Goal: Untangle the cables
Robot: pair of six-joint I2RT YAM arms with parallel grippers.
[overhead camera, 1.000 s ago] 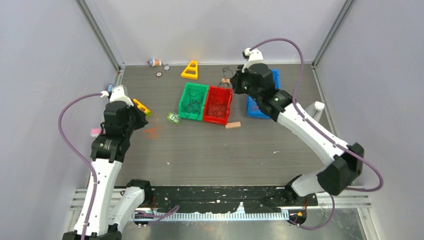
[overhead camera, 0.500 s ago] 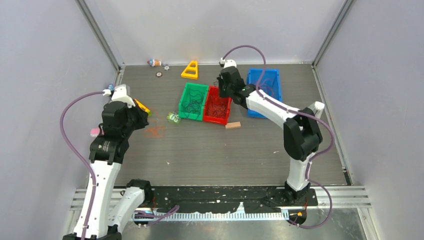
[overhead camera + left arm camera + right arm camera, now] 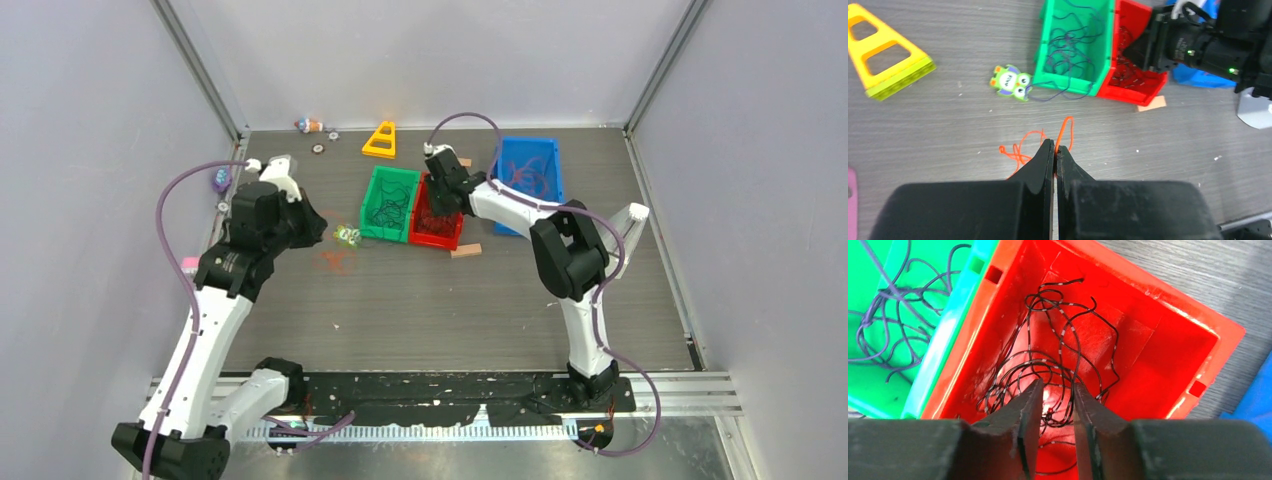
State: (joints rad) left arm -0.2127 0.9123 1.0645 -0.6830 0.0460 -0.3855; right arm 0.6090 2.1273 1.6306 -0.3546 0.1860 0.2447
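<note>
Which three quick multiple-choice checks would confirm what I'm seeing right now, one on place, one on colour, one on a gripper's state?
1. The right gripper hangs over: A the green bin; B the red bin; C the blue bin.
2. The cable at the tips of the left gripper is: A orange; B purple; C black.
3. The left gripper's jaws are: A wide open; B half open; C shut.

Answers:
1 B: its wrist view looks down between red walls onto the black cables.
2 A: the orange cable leads out from between the tips.
3 C: the fingers meet with no gap in the left wrist view.
</note>
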